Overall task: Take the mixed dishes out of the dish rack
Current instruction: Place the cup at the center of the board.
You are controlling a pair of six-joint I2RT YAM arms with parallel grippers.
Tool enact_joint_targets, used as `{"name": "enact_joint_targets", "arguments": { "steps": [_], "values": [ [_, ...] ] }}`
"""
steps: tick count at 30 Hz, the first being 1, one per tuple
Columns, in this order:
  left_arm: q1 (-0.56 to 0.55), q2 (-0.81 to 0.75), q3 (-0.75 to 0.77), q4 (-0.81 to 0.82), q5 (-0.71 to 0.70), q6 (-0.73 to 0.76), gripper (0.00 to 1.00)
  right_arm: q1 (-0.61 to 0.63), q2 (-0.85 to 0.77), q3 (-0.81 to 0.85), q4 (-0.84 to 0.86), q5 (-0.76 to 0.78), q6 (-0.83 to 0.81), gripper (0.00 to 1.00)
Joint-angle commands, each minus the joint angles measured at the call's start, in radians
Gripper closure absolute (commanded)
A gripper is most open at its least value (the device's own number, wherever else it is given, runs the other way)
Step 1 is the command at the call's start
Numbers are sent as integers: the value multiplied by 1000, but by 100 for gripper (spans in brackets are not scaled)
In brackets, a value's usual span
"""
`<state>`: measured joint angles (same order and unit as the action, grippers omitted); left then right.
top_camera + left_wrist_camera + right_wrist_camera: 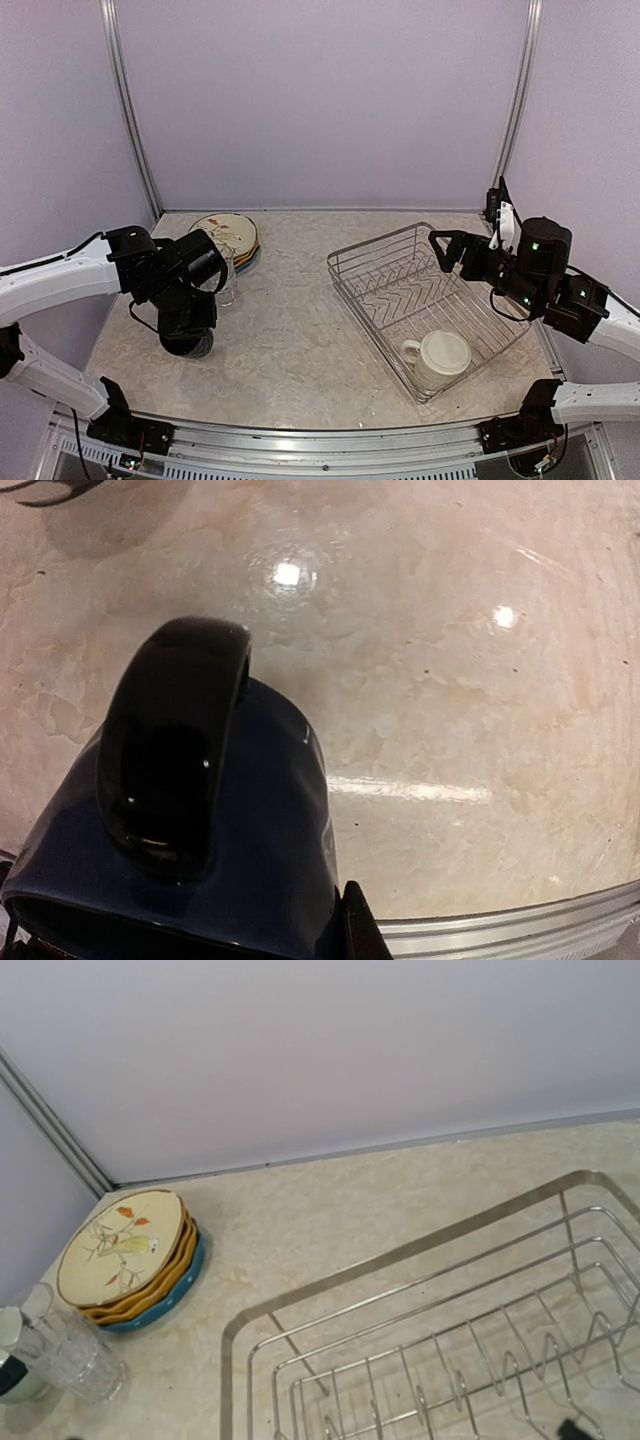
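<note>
The dish rack [372,262], a silver wire basket, sits right of the table's centre; its far end shows in the right wrist view [300,1305]. Inside it, at the near end, a large cream mug [441,357] stands upside down. My left gripper [188,318] is shut on a navy mug [190,344], held low over the front left of the table. The left wrist view shows that mug [270,870] close up, its handle [170,750] facing the camera and one fingertip [357,927] against its side. My right gripper [443,251] hangs open and empty over the rack's far right side.
A stack of plates [228,237], cream floral on top of orange and blue ones [125,1258], lies at the back left. A clear glass [228,283] [72,1360] stands just in front of it. Walls enclose the table on three sides.
</note>
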<state>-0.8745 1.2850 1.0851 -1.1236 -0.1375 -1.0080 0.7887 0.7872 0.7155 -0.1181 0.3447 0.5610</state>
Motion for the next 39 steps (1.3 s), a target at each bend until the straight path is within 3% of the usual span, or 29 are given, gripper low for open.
{"name": "enact_joint_targets", "arguments": {
  "steps": [1,8,15,22,29,33,39],
  "values": [
    [87,46,-61,-51,-32,-79,100,-10,-25,-6,18,-5,-4,0],
    [138,122,-110,-32,-42,-99,100,-12,-79,-15,-25,29,7,0],
    [156,163,-156,29,-8,-107,92,-11,-62,-14,-21,25,5,0],
    [163,152,-169,26,-15,-113,62,-12,-6,26,-83,3,-8,0],
    [164,56,-143,-27,-51,-114,39,-11,43,100,-292,10,-30,0],
    [164,-28,-115,-47,-80,-104,32,-12,87,149,-419,-28,-50,0],
    [164,-177,-68,-44,-109,-43,28,-10,243,237,-561,-236,-173,0]
  ]
}}
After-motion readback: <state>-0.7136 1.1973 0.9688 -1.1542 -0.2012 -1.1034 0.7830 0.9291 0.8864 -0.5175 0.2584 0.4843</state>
